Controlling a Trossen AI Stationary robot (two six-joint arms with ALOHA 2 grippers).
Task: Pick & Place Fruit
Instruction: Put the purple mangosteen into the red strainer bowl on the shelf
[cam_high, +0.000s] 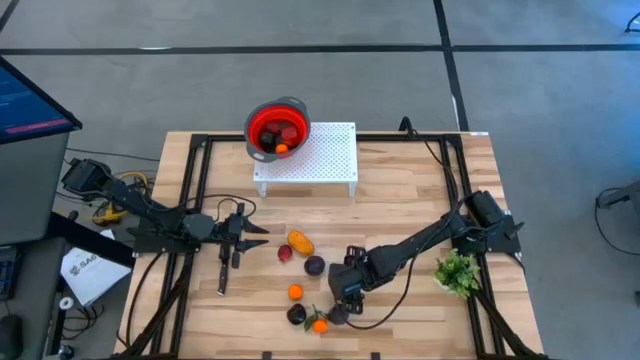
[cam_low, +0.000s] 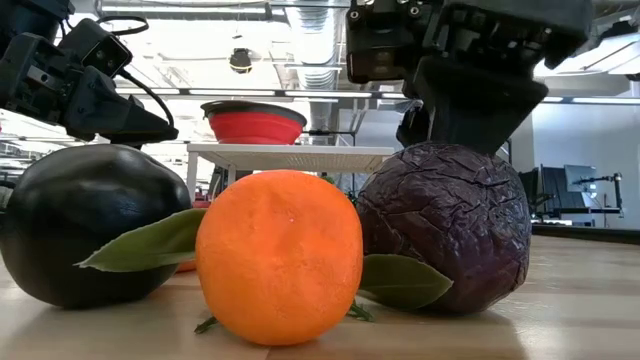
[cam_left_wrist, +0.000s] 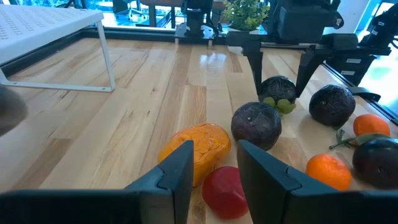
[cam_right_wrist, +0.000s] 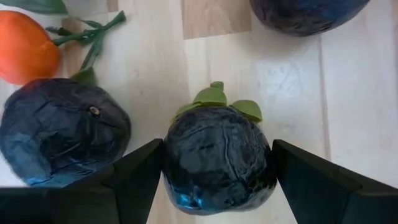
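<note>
Several toy fruits lie on the table's near middle. They include an oblong orange-yellow piece (cam_high: 300, 242), a red one (cam_high: 285, 254), dark purple ones (cam_high: 314, 265) and small orange balls (cam_high: 295, 292). My right gripper (cam_high: 345, 293) points down among them, part open around a dark purple fruit with a green calyx (cam_right_wrist: 217, 155), which the gripper hides in the high view. A wrinkled purple fruit (cam_right_wrist: 62, 130) and an orange ball (cam_right_wrist: 25, 46) lie beside it. My left gripper (cam_high: 262, 237) hovers mostly closed just left of the oblong piece and the red fruit (cam_left_wrist: 224, 190), touching nothing. My right gripper has the dark purple fruit between its two fingers, one finger (cam_right_wrist: 134, 177) on each flank (cam_right_wrist: 177, 168). The fingers come from above, pointing down. The calyx (cam_right_wrist: 214, 99) shows past the fingers. In the left wrist view the fruit (cam_left_wrist: 278, 96) still sits on the table.
A red bowl with a grey rim (cam_high: 249, 130), holding some fruit, stands on the left end of a white perforated rack (cam_high: 325, 155) at the table's far middle. A green leafy sprig (cam_high: 457, 272) lies at the right edge. Black frame rails run along the table's sides.
</note>
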